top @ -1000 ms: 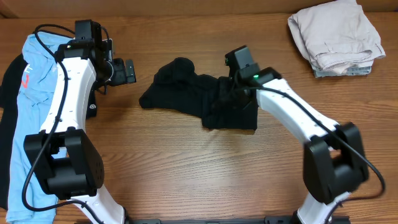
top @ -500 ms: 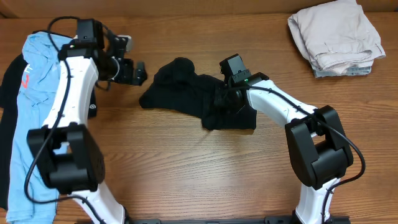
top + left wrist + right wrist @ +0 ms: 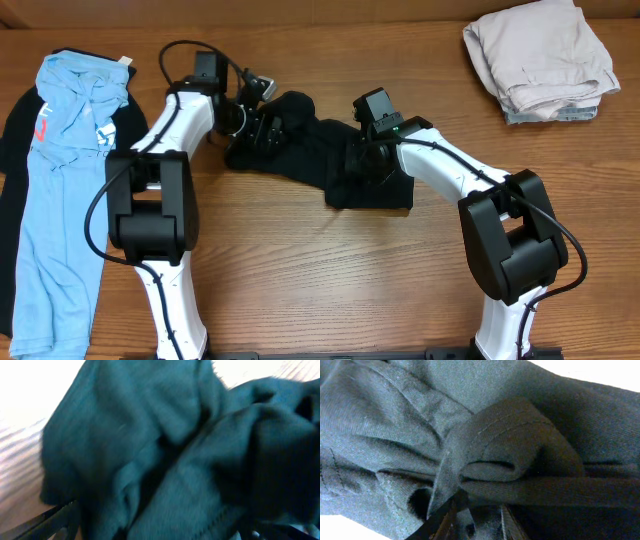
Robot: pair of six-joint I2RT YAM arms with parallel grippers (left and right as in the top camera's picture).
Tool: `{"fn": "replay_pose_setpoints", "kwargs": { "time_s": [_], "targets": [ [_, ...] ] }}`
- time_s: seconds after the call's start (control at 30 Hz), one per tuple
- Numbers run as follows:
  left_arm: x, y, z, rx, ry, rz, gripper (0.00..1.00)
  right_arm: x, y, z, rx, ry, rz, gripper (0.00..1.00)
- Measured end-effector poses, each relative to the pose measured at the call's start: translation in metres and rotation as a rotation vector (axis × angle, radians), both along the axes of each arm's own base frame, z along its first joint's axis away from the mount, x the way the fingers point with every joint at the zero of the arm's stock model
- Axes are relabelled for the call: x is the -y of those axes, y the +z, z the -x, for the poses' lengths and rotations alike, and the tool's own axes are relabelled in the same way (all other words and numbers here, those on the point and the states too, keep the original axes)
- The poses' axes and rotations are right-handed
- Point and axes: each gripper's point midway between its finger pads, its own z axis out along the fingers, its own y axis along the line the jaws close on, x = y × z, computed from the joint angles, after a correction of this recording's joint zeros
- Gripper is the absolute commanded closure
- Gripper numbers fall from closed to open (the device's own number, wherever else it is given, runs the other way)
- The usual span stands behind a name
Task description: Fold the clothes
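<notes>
A crumpled plain black T-shirt [image 3: 310, 160] lies in the middle of the wooden table. My left gripper [image 3: 262, 122] is at the shirt's left end, low over the fabric. In the blurred left wrist view the dark fabric [image 3: 165, 455] fills the frame and the jaws [image 3: 155, 530] stand wide apart around it. My right gripper [image 3: 364, 160] is pressed into the shirt's right part. In the right wrist view its fingers [image 3: 475, 522] are close together with the shirt's fabric between them, not yet pinched. No white label shows.
A light blue printed tee [image 3: 60, 190] lies spread at the far left, over a black garment [image 3: 12, 140] at the table's left edge. A stack of folded beige garments [image 3: 540, 55] sits at the back right. Bare wood [image 3: 330, 280] lies in front of the shirt.
My left arm has swung right, from over the blue tee to the black shirt's left end. My right gripper has come down onto the shirt from just above it.
</notes>
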Motion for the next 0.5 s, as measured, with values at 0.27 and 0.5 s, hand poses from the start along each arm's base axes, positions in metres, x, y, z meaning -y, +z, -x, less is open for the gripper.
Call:
{"fn": "replay_pose_setpoints", "kwargs": {
  "time_s": [0.27,0.5],
  "targets": [
    [0.021,-0.012,0.006,-0.02,-0.041,0.009,0.89,-0.001,0.0,0.003,-0.014,0.005,-0.007,0.67],
    [0.008,-0.016,0.018,-0.152,0.049,0.012,0.96,-0.006,0.005,0.025,-0.12,0.034,-0.041,0.54]
  ]
}}
